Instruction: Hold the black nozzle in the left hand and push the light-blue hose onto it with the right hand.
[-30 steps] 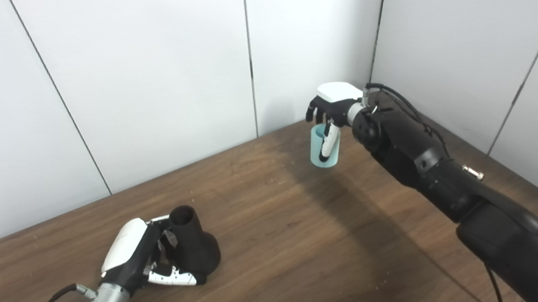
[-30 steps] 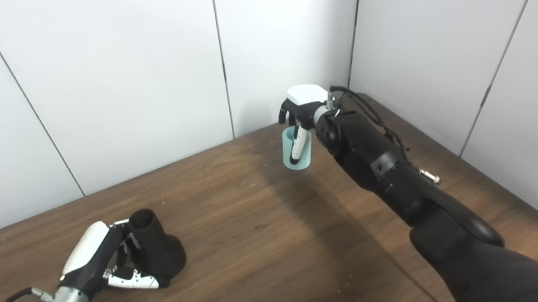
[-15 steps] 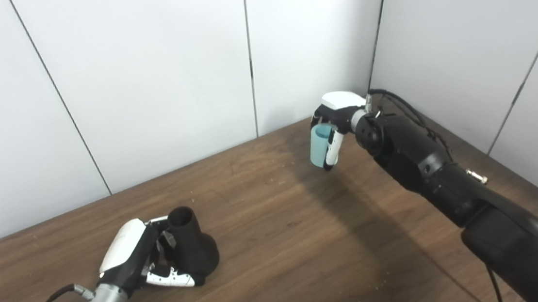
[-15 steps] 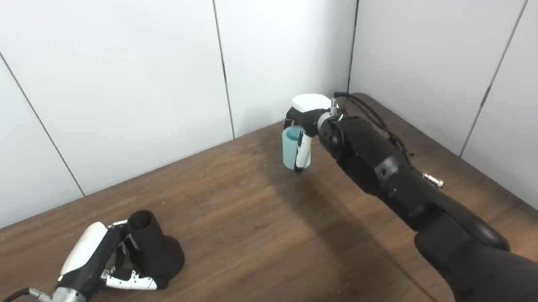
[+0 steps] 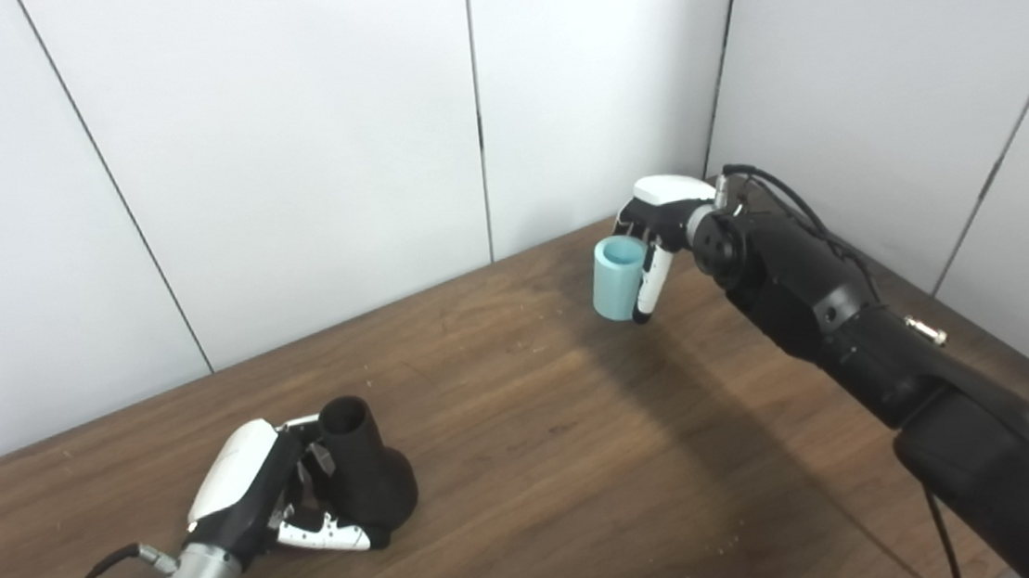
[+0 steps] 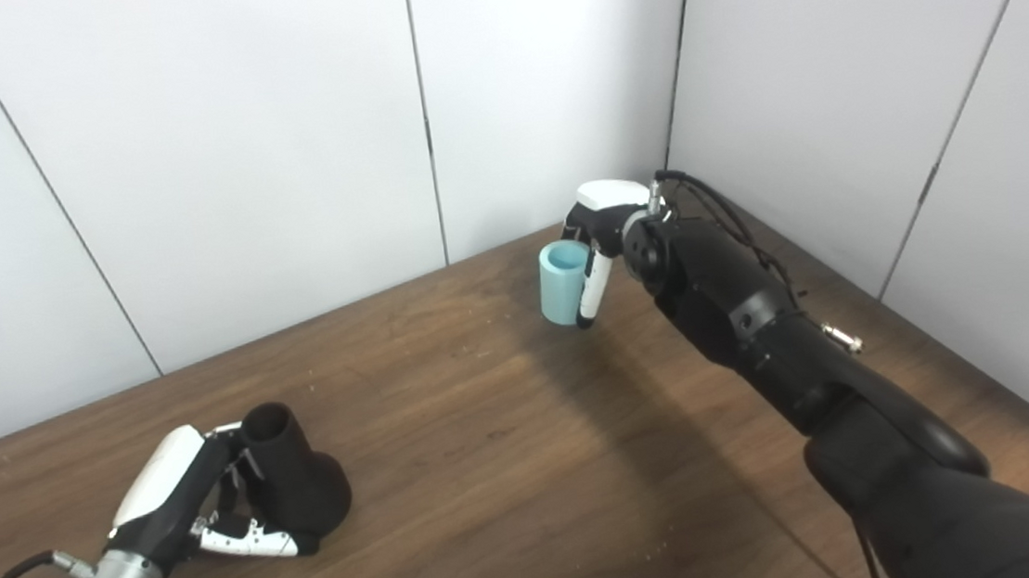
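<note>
Swings lower and a touch right over the last second, right hand point(image 5: 658, 225), shifting round to the right side of the light-blue hose point(image 5: 614, 278), which stays upright and unmoved. Part open beside that hose with fingers point(image 5: 646, 279) down its right side, the hose standing on the far right of the worktop point(image 5: 586, 469). Barely shifted meanwhile, left hand point(image 5: 258, 493) at the near left, wrapped around the black nozzle point(image 5: 363, 470), narrow neck pointing up and slightly away, flared base seemingly resting on the wood. Well apart, hose and nozzle, with open worktop between them. Next job, by the look of it: grip the hose, lift it and carry it across to the near left. Worth turning one open end toward the nozzle's neck first, lining the two axes up before any push. Steady left grip needed so the neck cannot tip under pressure. Straight, gentle push, no twisting off-line.
</note>
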`<state>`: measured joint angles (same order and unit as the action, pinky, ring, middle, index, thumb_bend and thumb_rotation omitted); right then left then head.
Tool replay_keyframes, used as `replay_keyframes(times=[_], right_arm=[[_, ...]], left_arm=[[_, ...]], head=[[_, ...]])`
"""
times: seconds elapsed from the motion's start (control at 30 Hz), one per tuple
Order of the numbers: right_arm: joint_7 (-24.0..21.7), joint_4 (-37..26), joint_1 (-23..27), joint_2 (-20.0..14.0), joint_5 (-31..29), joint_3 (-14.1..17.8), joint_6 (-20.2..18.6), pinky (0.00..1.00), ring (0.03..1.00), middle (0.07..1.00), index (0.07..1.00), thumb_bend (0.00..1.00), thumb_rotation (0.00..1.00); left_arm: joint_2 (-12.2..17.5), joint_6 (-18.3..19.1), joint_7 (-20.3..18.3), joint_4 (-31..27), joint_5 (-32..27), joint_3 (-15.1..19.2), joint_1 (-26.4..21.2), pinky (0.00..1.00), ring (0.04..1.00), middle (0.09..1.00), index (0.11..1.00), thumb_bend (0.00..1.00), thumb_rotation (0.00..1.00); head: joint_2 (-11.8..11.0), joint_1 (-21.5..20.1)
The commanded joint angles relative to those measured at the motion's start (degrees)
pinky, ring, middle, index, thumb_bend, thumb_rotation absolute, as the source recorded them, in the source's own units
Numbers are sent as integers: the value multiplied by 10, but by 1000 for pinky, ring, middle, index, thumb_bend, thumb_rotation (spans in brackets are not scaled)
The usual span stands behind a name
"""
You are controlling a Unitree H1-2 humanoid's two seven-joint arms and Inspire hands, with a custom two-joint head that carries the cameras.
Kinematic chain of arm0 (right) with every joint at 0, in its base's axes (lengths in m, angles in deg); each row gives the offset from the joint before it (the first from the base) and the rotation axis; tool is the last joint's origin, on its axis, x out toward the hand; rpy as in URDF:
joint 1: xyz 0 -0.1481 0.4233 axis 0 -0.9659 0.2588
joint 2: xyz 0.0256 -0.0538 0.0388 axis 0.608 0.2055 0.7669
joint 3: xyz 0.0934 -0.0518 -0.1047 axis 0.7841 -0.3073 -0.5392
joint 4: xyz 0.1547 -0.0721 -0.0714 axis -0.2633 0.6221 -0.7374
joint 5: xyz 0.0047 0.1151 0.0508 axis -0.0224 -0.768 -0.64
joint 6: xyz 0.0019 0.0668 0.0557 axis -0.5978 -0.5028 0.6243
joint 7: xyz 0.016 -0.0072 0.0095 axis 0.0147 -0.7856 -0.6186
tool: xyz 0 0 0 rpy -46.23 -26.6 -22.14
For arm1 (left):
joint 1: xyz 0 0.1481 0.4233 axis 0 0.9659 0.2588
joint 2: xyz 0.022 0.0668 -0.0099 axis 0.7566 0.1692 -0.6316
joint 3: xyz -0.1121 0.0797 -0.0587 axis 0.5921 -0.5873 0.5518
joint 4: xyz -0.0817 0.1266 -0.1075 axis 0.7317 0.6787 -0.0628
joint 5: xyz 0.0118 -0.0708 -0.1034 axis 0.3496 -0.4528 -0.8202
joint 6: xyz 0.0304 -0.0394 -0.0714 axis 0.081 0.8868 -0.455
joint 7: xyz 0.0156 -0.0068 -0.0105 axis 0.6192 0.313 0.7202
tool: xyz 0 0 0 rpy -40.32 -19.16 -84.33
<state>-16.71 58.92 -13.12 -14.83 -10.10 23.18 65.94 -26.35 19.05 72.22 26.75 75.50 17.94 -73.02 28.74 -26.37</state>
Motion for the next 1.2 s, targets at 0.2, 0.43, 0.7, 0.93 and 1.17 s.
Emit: replay_keyframes(times=[0.2,0.43,0.7,0.93,1.17], right_arm=[[177,-12,5,2,0,35,82,469,489,477,466,521,0],[163,-23,7,5,2,31,66,441,478,484,463,520,0],[163,-26,8,3,7,28,65,443,463,492,468,521,0],[165,-23,6,5,3,29,70,443,466,490,467,521,0],[157,-23,10,6,1,30,64,439,460,499,467,520,0]], left_arm=[[39,59,-46,24,34,-13,48,407,474,454,491,528,0],[39,61,-45,25,36,-16,45,398,481,454,491,528,0],[41,61,-47,24,34,-16,45,373,467,453,491,528,0],[40,59,-46,28,35,-17,44,371,462,445,493,527,0],[44,56,-48,29,31,-14,42,374,464,451,492,527,0]], head=[[3,-1],[5,1],[8,1],[9,2],[9,1]])
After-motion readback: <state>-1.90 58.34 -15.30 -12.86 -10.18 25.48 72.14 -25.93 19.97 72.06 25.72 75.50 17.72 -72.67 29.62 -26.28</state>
